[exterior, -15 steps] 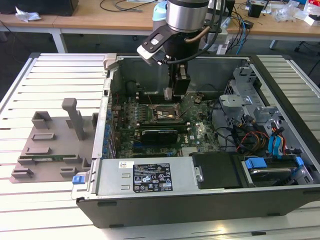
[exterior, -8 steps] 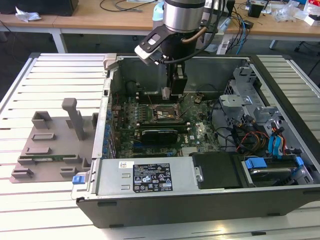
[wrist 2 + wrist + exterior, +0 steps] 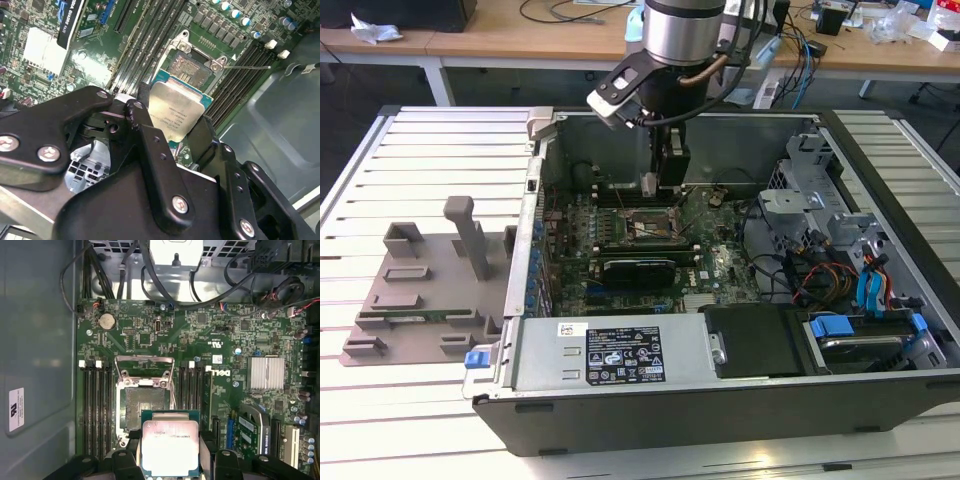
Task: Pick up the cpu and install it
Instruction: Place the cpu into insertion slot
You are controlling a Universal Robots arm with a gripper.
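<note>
Both fingers (image 3: pixel 145 131) of the hand (image 3: pixel 174 127) pinch the cpu (image 3: pixel 178 107) near the socket (image 3: pixel 191 71).

An open computer case (image 3: pixel 720 425) lies on its side on a slatted white table (image 3: pixel 440 140). A green motherboard (image 3: pixel 715 275) covers its floor, with a long black card (image 3: pixel 638 270) across the board's near part. A grey power supply (image 3: pixel 620 355) with a printed label sits along the near wall. A drive cage (image 3: pixel 865 335) with blue tabs fills the near corner on the exterior view's right. Beside the case, on the exterior view's left, a grey plastic fixture tray (image 3: pixel 420 295) with upright posts (image 3: pixel 468 235) rests on the table. Wooden desks (image 3: pixel 520 40) stand at the far side. In the first wrist view a coin battery (image 3: pixel 106 320), a finned heatsink (image 3: pixel 266 373) and black memory slots (image 3: pixel 95 405) show on the board.
</note>
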